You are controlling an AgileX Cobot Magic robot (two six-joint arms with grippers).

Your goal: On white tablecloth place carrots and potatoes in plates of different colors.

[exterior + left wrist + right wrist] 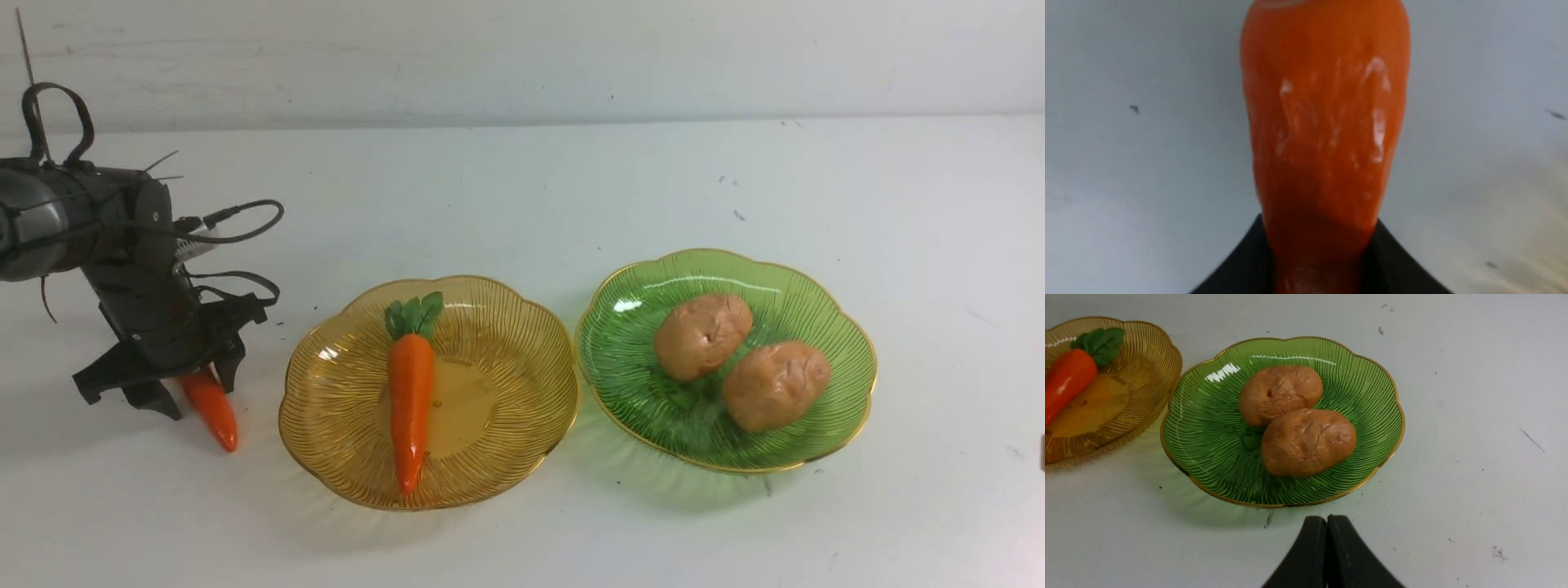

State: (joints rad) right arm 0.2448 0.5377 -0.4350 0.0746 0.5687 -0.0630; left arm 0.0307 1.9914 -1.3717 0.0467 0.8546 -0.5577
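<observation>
jaws [193, 382] of left arm grip one carrot [214, 411]

Glossy orange carrots [410, 400], one topped with green leaves [415, 314], and brownish-tan potatoes [702, 336] appear with gold-rimmed, finely ribbed plates, one translucent amber [318, 416], one translucent green [612, 343], above white tablecloth [522, 547].

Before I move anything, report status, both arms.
Left gripper shut on one carrot, off the plates. Right gripper shut, empty. Other carrot on amber plate; both potatoes on green plate.
</observation>
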